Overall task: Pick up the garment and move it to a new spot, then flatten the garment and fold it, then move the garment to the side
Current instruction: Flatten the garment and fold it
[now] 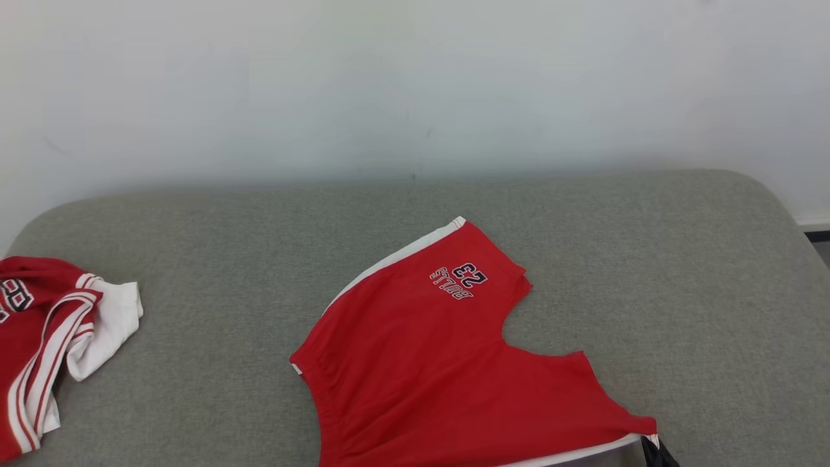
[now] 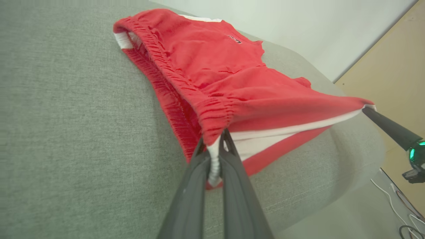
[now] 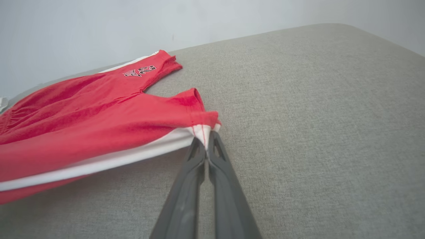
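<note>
The shorts point(image 1: 415, 363) are on the cushion point(image 1: 194, 220), waistband corner caught between the jaws of the left gripper point(image 2: 214, 142), one leg's hem corner between the jaws of the right gripper point(image 3: 206, 146). The side seam runs from one pair of jaws to the other, raised off the cushion. The rest of the shorts lies on the cushion ahead of both pairs. More cushion carries on to the right of the right jaws. A second garment point(image 1: 52, 337) sits on the same cushion way out left of the left jaws, well apart from the shorts. The wall point(image 1: 415, 84) stands behind the cushion, beyond the jaws. The floor point(image 2: 398, 59) is off right of the left jaws, cables point(image 2: 398, 202) past the cushion's edge.
</note>
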You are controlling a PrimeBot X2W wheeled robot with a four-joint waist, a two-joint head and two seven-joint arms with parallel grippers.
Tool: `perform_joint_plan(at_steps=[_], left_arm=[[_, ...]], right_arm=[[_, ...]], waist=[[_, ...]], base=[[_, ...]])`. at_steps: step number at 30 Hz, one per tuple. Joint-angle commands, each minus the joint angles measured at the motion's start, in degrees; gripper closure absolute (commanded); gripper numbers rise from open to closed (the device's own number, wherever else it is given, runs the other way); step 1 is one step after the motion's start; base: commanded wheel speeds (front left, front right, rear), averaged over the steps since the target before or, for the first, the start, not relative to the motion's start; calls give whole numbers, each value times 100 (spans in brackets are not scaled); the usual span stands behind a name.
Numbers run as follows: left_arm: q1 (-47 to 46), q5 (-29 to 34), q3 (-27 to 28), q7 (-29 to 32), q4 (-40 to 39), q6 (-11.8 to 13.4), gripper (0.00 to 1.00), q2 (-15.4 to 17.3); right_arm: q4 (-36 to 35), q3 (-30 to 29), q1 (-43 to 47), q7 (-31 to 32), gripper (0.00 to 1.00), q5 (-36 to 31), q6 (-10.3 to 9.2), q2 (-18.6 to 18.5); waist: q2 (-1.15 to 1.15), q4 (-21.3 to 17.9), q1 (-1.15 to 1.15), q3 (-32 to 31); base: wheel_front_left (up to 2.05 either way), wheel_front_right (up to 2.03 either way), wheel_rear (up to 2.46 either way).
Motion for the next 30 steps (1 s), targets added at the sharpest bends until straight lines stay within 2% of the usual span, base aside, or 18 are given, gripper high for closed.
perform_joint_plan(at_steps=[1, 7, 13, 23, 30], left_arm=[[30, 67, 81, -18, -39, 16, 100, 26], [-300, 201, 327, -19, -394, 16, 100, -111], [-979, 353, 672, -18, -544, 16, 100, -322], [-2190, 550, 829, -18, -361, 15, 100, -753], [-2792, 631, 879, -18, -150, 15, 100, -984]], right_arm=[[-56, -41, -22, -3, 100, -26, -14, -41], [-197, 76, -540, -3, 100, -33, -13, -57], [70, 230, -1690, -4, 100, -163, -13, -180], [1217, 491, -3799, -3, 100, -434, -13, -511], [2080, 807, -5119, -3, 100, -639, -13, -673]], waist=[[2, 123, 2, -23], [2, 342, 2, 274], [2, 637, 2, 952], [2, 1139, 2, 1951], [2, 1345, 2, 2530]], base=[[0, 0, 0], [0, 0, 0], [0, 0, 0], [0, 0, 0], [0, 0, 0]])
